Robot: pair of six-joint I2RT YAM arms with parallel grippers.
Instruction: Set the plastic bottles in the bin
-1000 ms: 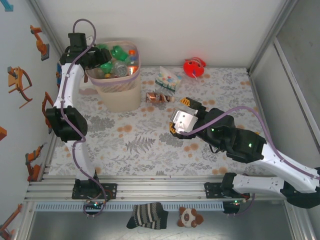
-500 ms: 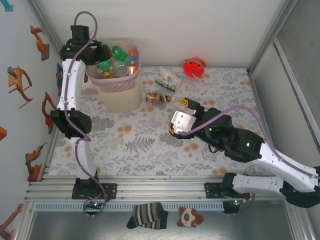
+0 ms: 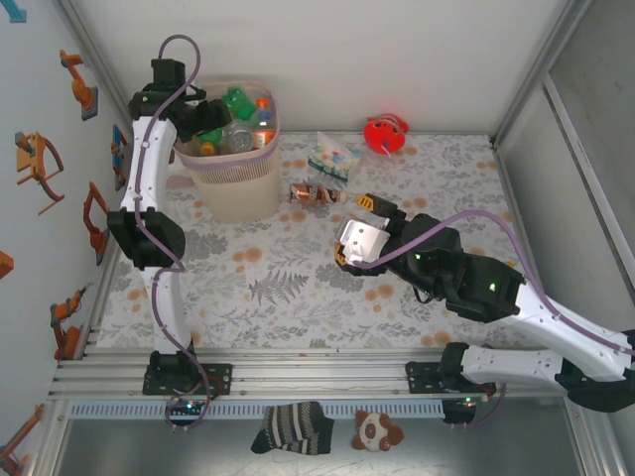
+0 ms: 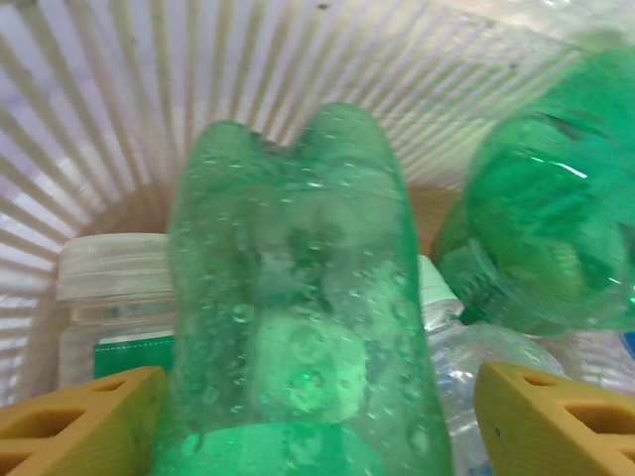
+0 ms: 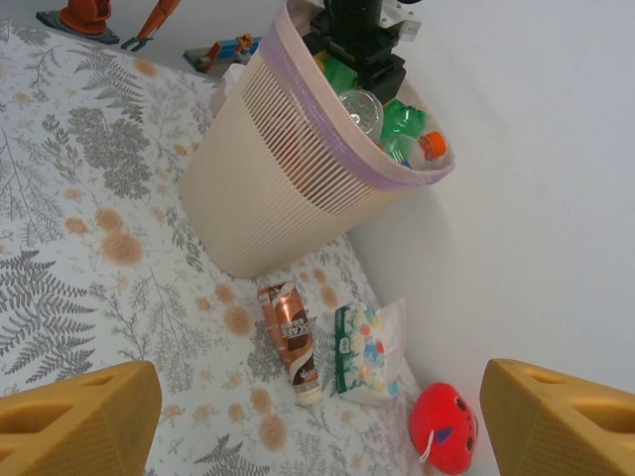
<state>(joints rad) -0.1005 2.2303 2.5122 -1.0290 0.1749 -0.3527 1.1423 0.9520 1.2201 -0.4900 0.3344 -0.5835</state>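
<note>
Plastic bottles [image 3: 236,117], green, clear and orange-capped, fill the bin [image 3: 238,188] up to its rim; the bin stands at the far left of the fern-printed worktop [image 3: 298,293]. I see the left tool [image 3: 203,124] hanging over the bin's left side. Its wrist view shows 1 green bottle [image 4: 303,327] upright between the 2 yellow fingers [image 4: 79,421]. The fingers are spread wider than the bottle, with a gap on the right side, so the tool is open and not clamping it. Just right of the bin, 1 brown-labelled bottle [image 3: 316,194] lies flat on the worktop, with a white-green packet [image 3: 332,157] beside it and a red round toy [image 3: 385,133] farther right. The right tool [image 3: 353,230] hovers near mid-worktop, jaws wide apart and holding nothing.
</note>
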